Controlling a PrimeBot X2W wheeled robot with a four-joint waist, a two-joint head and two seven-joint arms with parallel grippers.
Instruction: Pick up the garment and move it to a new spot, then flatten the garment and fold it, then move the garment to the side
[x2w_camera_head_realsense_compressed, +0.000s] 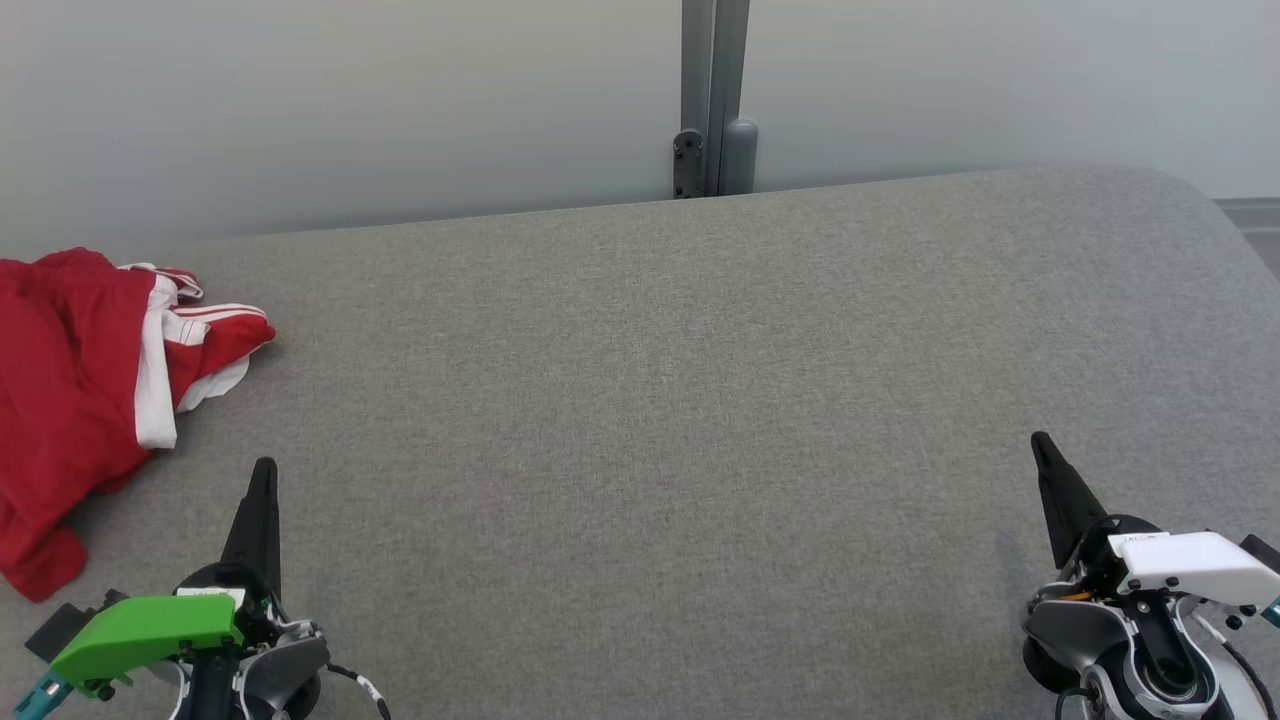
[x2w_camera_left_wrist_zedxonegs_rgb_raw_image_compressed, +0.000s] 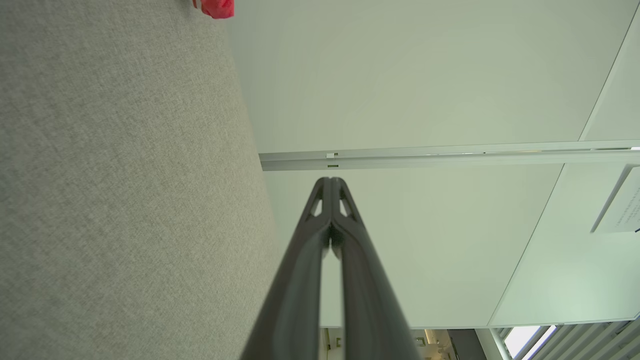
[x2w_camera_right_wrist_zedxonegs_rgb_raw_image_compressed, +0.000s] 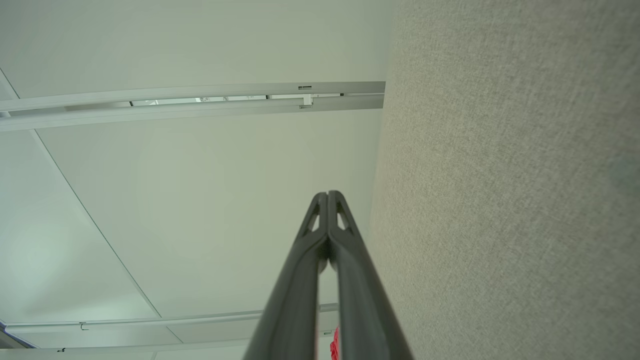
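Observation:
The garment (x2w_camera_head_realsense_compressed: 80, 400) is red with white stripes and lies crumpled at the far left of the grey fabric table (x2w_camera_head_realsense_compressed: 650, 400), running off the head view's left edge. A small red bit of the garment (x2w_camera_left_wrist_zedxonegs_rgb_raw_image_compressed: 215, 7) shows at the top of the left wrist view. My left gripper (x2w_camera_head_realsense_compressed: 265, 470) is shut and empty near the front left, just right of the garment's lower part and apart from it. Its fingertips (x2w_camera_left_wrist_zedxonegs_rgb_raw_image_compressed: 330, 182) meet. My right gripper (x2w_camera_head_realsense_compressed: 1040, 442) is shut and empty at the front right, far from the garment, fingertips (x2w_camera_right_wrist_zedxonegs_rgb_raw_image_compressed: 328, 196) pressed together.
A grey metal post (x2w_camera_head_realsense_compressed: 714, 100) with a bracket stands behind the table's far edge against a pale wall. The table's right end is rounded, with floor beyond it at the upper right.

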